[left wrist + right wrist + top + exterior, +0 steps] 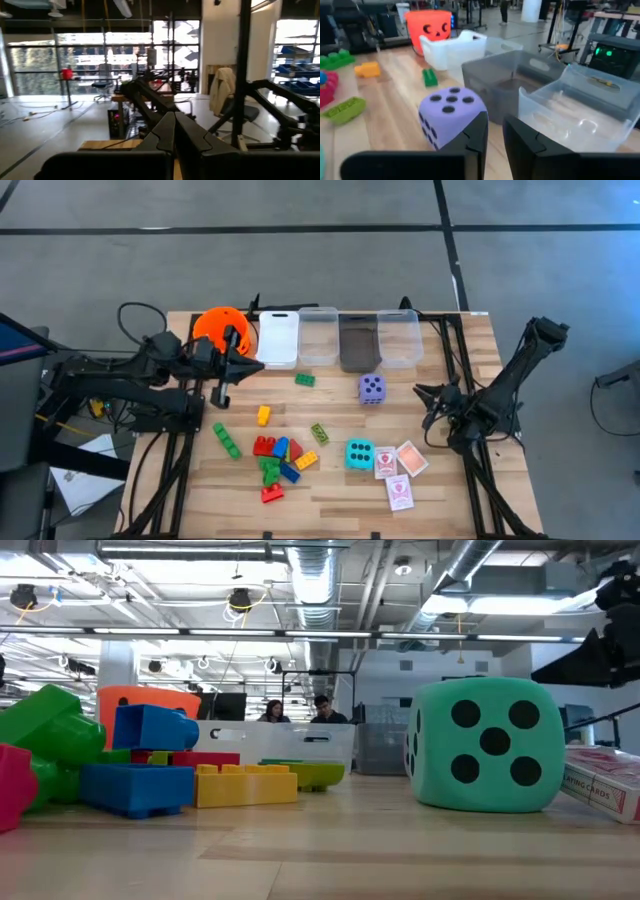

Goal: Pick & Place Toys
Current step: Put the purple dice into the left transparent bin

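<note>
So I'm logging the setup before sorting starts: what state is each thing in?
Left gripper: jaws shut, empty, beside the orange bucket.
Right gripper: jaws slightly apart, empty, facing the purple die.
Purple die: on the table, five dots up.
Teal die: on the table, six dots up.
Playing cards: lying flat.
Bins: upright, look empty.
Bricks: loosely piled, some scattered.

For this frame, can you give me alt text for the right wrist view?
A purple die sits just ahead of the right gripper, whose fingers are slightly apart. Behind it stand clear bins, a white bin and an orange bucket.
</note>
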### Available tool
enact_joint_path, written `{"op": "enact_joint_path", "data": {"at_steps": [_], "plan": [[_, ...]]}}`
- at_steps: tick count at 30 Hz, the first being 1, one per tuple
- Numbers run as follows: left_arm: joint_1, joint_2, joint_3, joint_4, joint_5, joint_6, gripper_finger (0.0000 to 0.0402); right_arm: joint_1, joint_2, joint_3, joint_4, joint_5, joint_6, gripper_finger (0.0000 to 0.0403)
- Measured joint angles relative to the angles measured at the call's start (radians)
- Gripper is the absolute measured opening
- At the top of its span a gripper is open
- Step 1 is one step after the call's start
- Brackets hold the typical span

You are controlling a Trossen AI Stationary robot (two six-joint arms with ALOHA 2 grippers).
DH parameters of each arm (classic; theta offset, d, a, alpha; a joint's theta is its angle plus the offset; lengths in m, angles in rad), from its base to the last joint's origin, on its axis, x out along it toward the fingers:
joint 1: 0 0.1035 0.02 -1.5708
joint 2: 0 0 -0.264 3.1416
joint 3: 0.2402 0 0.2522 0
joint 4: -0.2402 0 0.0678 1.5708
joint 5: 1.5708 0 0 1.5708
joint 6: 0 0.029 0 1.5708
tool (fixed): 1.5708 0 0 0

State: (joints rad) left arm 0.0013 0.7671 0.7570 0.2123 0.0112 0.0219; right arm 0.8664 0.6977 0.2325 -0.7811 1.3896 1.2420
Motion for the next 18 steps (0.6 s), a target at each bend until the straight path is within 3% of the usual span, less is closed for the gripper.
{"op": "enact_joint_path", "data": {"at_steps": [6, 13, 18], "plan": [[0.0, 0.045, 0.0, 0.044, -0.067, 0.051, 0.0, -0.089, -0.124, 0.0, 0.011, 0.073, -0.049, 0.0046], [0.0, 0.062, 0.0, 0.082, -0.093, 0.066, 0.0, -0.193, -0.149, 0.0, 0.015, 0.04, -0.09, 0.0006], [0.0, 0.062, 0.0, 0.092, -0.093, 0.106, 0.0, -0.181, -0.149, 0.0, 0.124, 0.049, -0.155, 0.0002]]}}
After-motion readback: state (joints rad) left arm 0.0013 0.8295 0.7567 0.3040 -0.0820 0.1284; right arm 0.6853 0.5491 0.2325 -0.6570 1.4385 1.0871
